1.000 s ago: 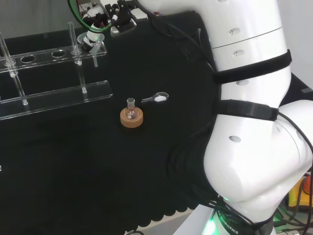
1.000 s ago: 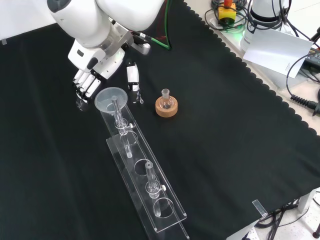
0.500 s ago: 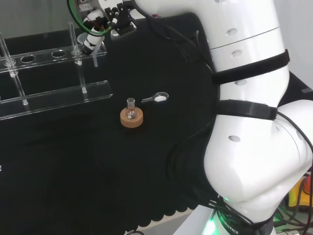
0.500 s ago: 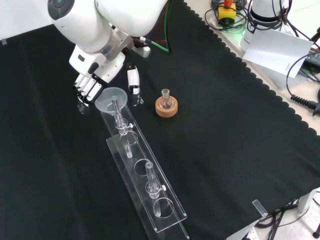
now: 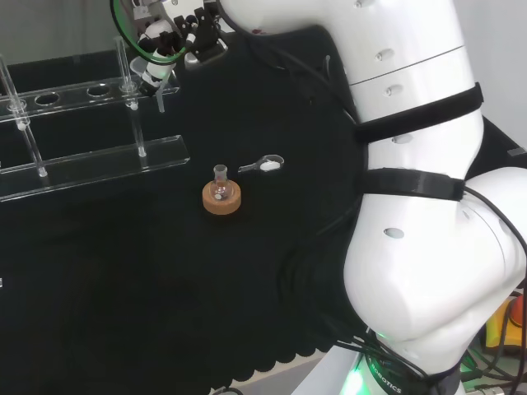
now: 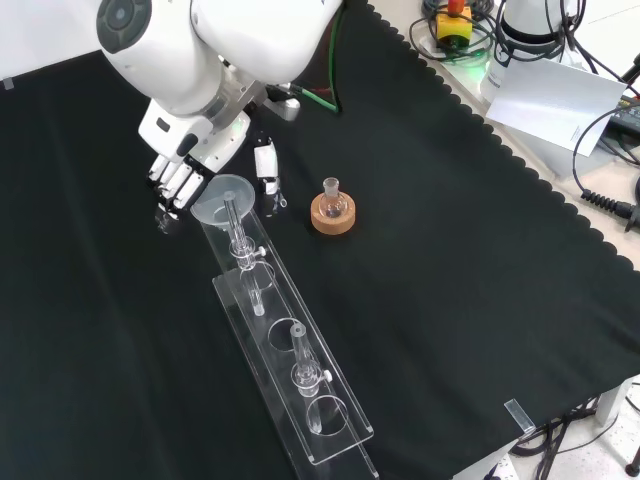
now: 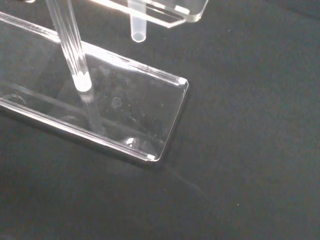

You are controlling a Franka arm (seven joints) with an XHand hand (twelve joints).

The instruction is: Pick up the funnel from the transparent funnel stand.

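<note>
Overhead, the funnel sat in the end hole of the clear stand, its stem hanging through the upper plate. Robot hand hovered beside the bowl, fingers one side and thumb the other, spread, gripping nothing. Funnel looked light, thin, smooth, likely slippery; best pinched at the bowl rim and lifted straight up.
</note>
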